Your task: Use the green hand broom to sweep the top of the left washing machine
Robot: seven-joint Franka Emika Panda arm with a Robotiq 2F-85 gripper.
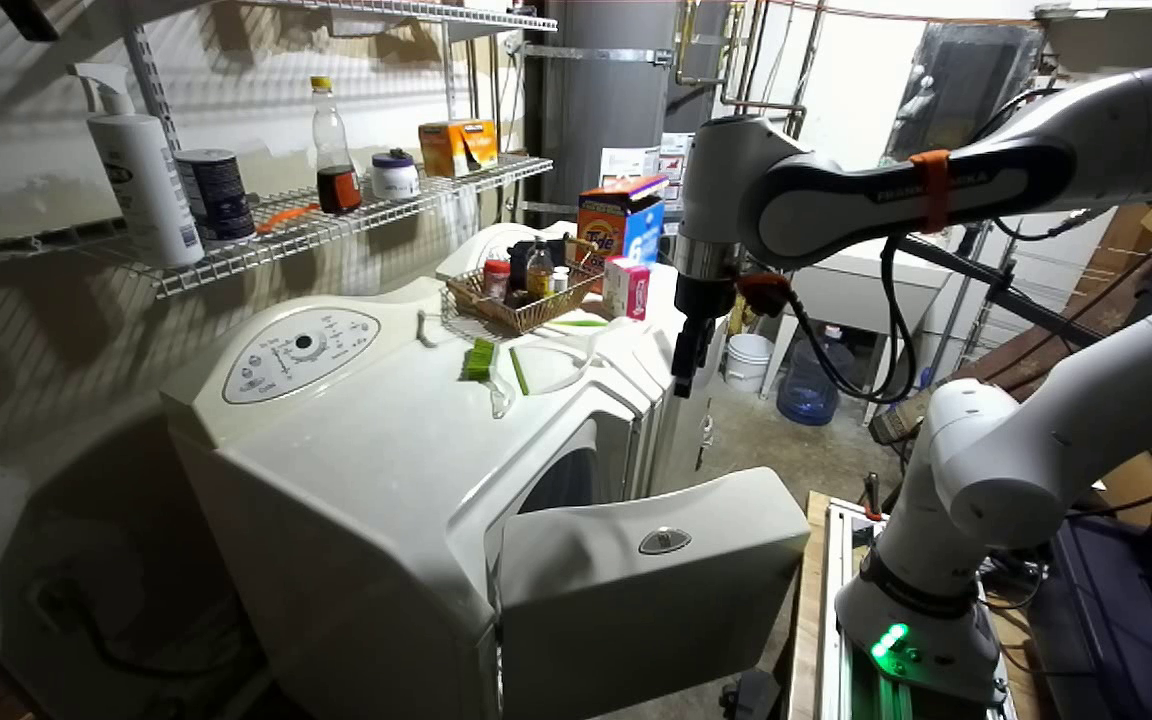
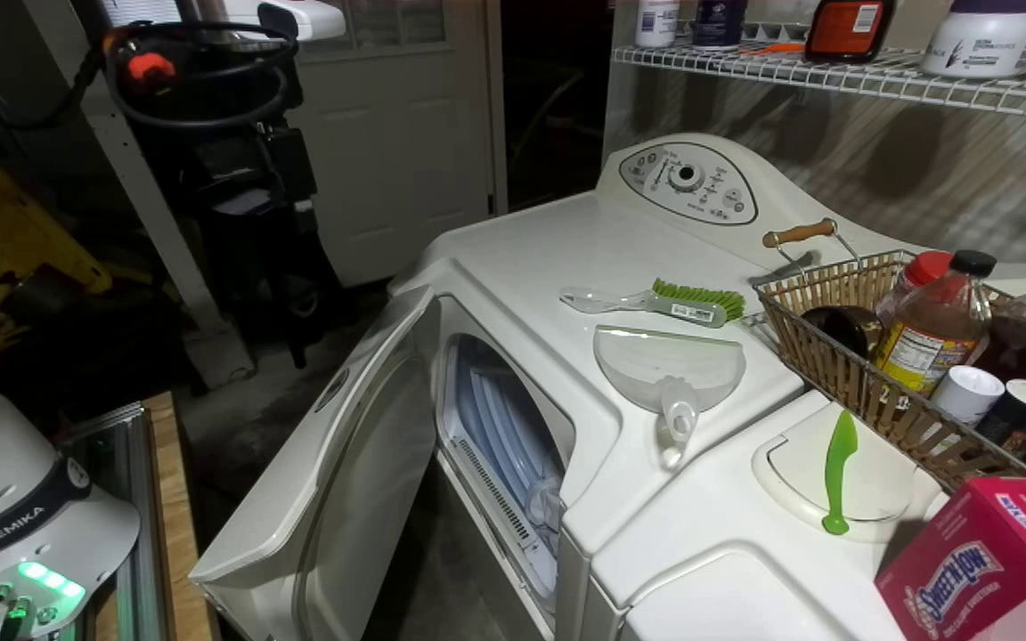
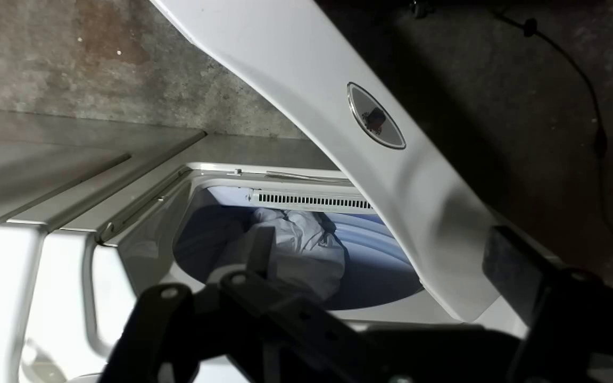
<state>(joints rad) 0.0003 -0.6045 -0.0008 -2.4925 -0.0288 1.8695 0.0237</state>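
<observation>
– Where's the green hand broom (image 2: 682, 307)?
– On the smooth white top of the left washing machine (image 2: 531, 258), long axis slantwise, bristle end near the basket (image 2: 798, 325), handle pointing away from it
– The end effector (image 3: 386, 252)?
– Jaws wide apart, holding nothing, well apart from the broom
– The room?
– Wire shelf (image 2: 771, 75) above, panelled door (image 2: 397, 169) beyond
– Any writing?
– "Tide" on an orange box (image 1: 604, 234), "Sweet'N Low" on a pink box (image 2: 967, 570)

Broom (image 2: 671, 307) on left washing machine (image 2: 522, 267) (dustpan (image 2: 664, 365) just beside), basket (image 2: 820, 356) near.
</observation>
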